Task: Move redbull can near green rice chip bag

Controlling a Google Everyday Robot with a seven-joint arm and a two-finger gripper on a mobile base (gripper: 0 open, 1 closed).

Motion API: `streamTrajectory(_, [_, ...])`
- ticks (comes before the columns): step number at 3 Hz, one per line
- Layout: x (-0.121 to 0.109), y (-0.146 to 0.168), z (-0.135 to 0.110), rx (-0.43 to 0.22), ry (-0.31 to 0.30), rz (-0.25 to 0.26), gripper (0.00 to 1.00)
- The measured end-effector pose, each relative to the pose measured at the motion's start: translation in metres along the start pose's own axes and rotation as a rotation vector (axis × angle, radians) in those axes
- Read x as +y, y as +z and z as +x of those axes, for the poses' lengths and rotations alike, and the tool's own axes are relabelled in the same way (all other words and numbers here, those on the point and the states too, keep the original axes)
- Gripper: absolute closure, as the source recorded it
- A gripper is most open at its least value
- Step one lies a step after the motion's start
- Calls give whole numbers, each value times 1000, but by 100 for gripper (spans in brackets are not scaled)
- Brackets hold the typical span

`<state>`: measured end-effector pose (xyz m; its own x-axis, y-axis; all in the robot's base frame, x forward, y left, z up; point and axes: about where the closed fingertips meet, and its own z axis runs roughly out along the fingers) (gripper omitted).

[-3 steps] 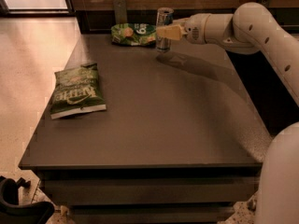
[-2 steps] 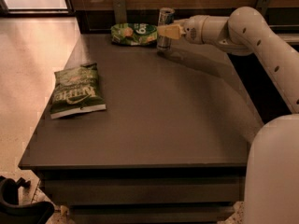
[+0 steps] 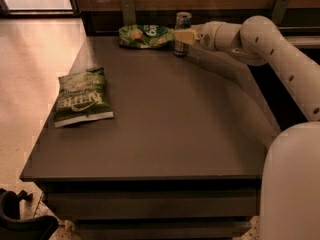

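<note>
gripper (image 3: 181,36) fingers closed on upright redbull can (image 3: 183,20), just beside green rice chip bag (image 3: 144,36)

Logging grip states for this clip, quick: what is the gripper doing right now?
Gripper: at the slim silver-and-blue metal redbull can, beside the light-green glossy rice chip bag; closed on it.

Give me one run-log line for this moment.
gripper: at redbull can, far edge of table | redbull can: upright, beside green rice chip bag | dark green bag: near-left
</note>
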<state>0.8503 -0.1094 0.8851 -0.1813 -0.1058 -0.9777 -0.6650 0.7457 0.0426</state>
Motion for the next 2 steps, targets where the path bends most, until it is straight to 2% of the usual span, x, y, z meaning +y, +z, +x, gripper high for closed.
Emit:
streamTrajectory(1, [-10,-8,6,21,-14,57,100])
streamTrajectory(2, [-9,-6,8,22,-13,56,84])
